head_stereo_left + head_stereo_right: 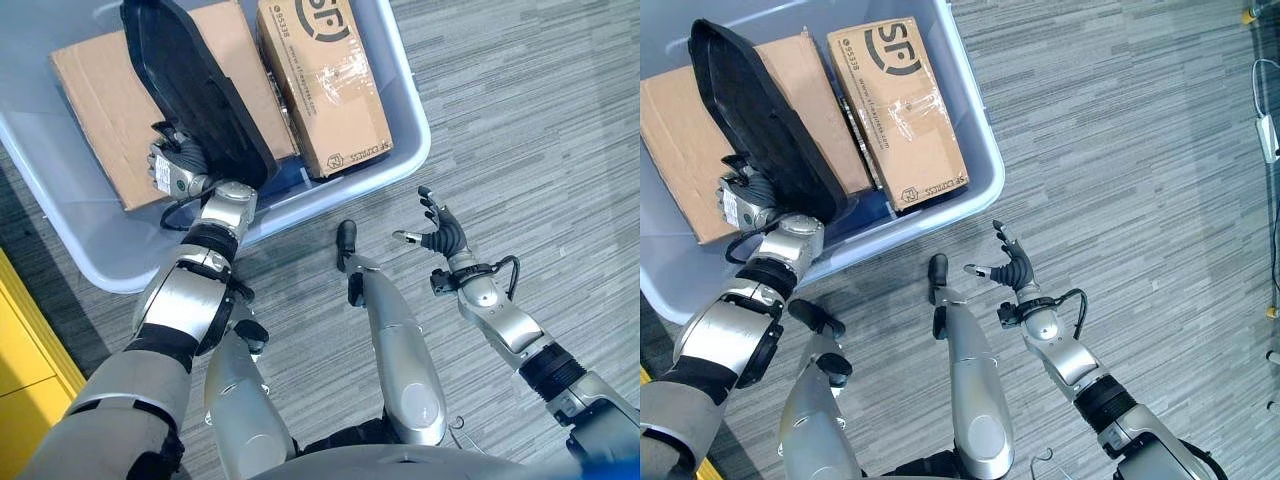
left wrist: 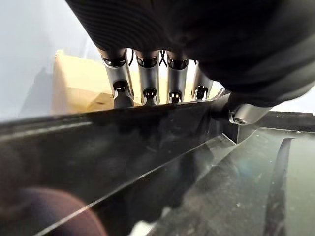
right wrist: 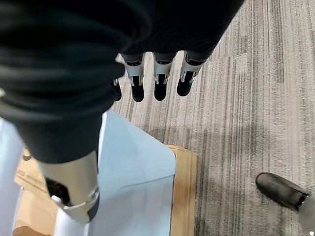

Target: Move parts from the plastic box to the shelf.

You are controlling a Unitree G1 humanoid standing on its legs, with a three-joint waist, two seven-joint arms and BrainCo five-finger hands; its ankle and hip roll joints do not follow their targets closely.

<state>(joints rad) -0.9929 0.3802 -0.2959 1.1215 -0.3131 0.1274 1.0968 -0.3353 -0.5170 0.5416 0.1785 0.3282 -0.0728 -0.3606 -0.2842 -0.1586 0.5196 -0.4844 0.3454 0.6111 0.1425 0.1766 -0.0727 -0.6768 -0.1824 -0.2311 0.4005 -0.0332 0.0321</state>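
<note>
A long, flat black part point(image 1: 200, 90) stands tilted on its edge in the pale blue plastic box point(image 1: 415, 110), leaning over the cardboard boxes inside. My left hand point(image 1: 175, 165) is shut on the part's near end. In the left wrist view its fingers point(image 2: 147, 78) hook over the rim of the black part point(image 2: 147, 162), with the thumb point(image 2: 246, 110) on the other side. My right hand point(image 1: 440, 232) hovers open above the carpet to the right of the box. Its fingers point(image 3: 157, 78) are straight and hold nothing.
Two cardboard boxes lie in the plastic box: a plain one point(image 1: 100, 100) on the left and a printed, taped one point(image 1: 320, 80) on the right. A yellow piece of furniture point(image 1: 20, 370) stands at the lower left. Grey striped carpet point(image 1: 530, 120) spreads to the right.
</note>
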